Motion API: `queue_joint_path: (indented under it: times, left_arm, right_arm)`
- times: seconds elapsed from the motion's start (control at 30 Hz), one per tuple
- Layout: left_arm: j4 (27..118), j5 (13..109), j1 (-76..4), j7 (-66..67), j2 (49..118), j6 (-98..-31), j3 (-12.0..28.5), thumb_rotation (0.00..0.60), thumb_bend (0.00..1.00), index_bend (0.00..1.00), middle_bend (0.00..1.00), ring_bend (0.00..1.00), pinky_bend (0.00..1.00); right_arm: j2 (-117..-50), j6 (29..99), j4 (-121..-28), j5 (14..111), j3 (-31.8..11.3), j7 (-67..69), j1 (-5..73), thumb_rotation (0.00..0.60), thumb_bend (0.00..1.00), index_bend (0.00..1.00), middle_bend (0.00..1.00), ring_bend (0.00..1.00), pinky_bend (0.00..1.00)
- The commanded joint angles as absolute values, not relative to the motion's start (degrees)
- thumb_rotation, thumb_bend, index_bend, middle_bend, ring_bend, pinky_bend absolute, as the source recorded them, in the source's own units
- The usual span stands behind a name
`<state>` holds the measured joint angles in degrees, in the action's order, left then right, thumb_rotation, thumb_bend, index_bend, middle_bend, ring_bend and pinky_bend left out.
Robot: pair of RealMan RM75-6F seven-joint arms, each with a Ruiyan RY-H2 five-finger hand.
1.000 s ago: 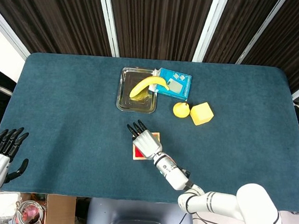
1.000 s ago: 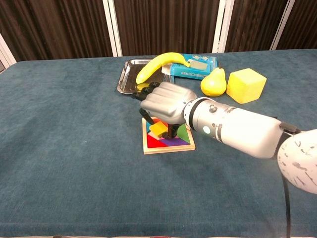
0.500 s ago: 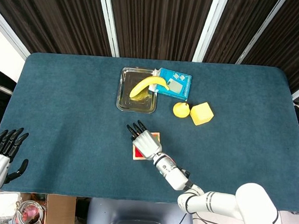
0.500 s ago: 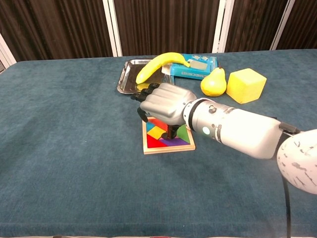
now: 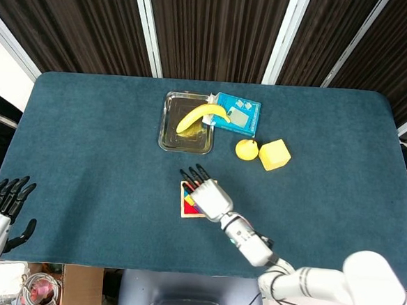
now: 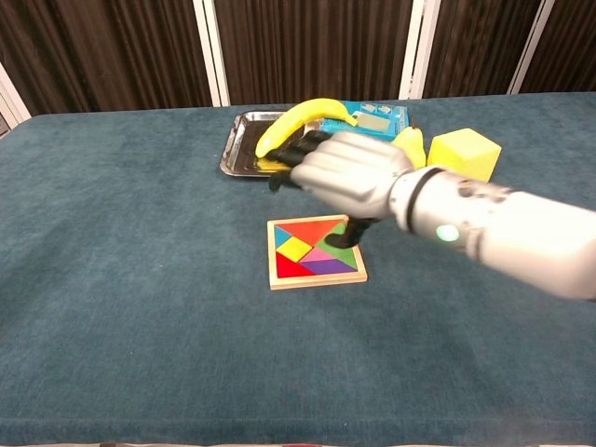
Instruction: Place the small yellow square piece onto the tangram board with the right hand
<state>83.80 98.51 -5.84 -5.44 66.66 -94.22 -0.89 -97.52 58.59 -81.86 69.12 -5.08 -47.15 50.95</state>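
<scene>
The wooden tangram board [image 6: 317,280] lies in the middle of the blue table, filled with coloured pieces. The small yellow square piece [image 6: 294,249] sits flat in its left half, with nothing touching it. My right hand [image 6: 346,172] hovers above the board's far right corner with fingers spread and holds nothing. In the head view my right hand [image 5: 209,195] covers the right part of the board [image 5: 182,201]. Over the table's near left corner, my left hand [image 5: 0,211] hangs with fingers apart and empty.
Behind the board stands a steel tray [image 6: 240,144] with a banana [image 6: 298,118] across it. A blue box [image 6: 372,119] lies next to it. To the right sit a yellow pear [image 5: 245,149] and a yellow cube [image 6: 463,158].
My right hand has lifted off the board and moved up and to the right. The yellow square, earlier under the fingers, now lies uncovered in the board.
</scene>
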Motion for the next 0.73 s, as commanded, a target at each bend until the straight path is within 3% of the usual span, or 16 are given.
queue_joint_path:
  times: [0.03,0.13,0.3,0.47,0.73]
  left_arm:
    - [83.7,98.57,-5.87,-5.46,66.69,-93.98,-1.05,0.6,0.44,0.0,0.0,0.0,0.05]
    - [83.89,98.74,-5.98,-4.6,66.91,-93.44,-1.28,0.6,0.44,0.0,0.0,0.0,0.05]
    - [84.61,99.32,-6.45,-2.33,67.56,-92.76,-1.29,0.6,0.44,0.0,0.0,0.0,0.05]
    - [85.15,100.19,-7.23,-0.57,68.45,-90.66,-2.14,0.6,0.44,0.0,0.0,0.0,0.05]
    - [85.56,99.63,-7.96,2.6,69.68,-88.83,-1.94,0.6,0.44,0.0,0.0,0.0,0.05]
  right_arm:
    - [-84.52,76.71,-97.18,77.37,2.25,-43.73,38.03,0.6,0.36,0.1,0.0,0.0,0.0]
    - [-76.16,87.65,-104.49,79.84,7.84,-40.34,28.49,0.6,0.2,0.01,0.0,0.0,0.0]
    - [-70.0,99.92,-100.33,80.81,13.7,-26.32,14.44,0.6,0.18,0.0,0.0,0.0,0.0]
    - [-70.17,99.41,-92.6,78.15,12.78,-15.42,8.94,0.6,0.18,0.0,0.0,0.0,0.0]
    - [-69.15,98.87,-91.14,82.73,10.57,-11.95,7.29,0.6,0.18,0.0,0.0,0.0,0.0]
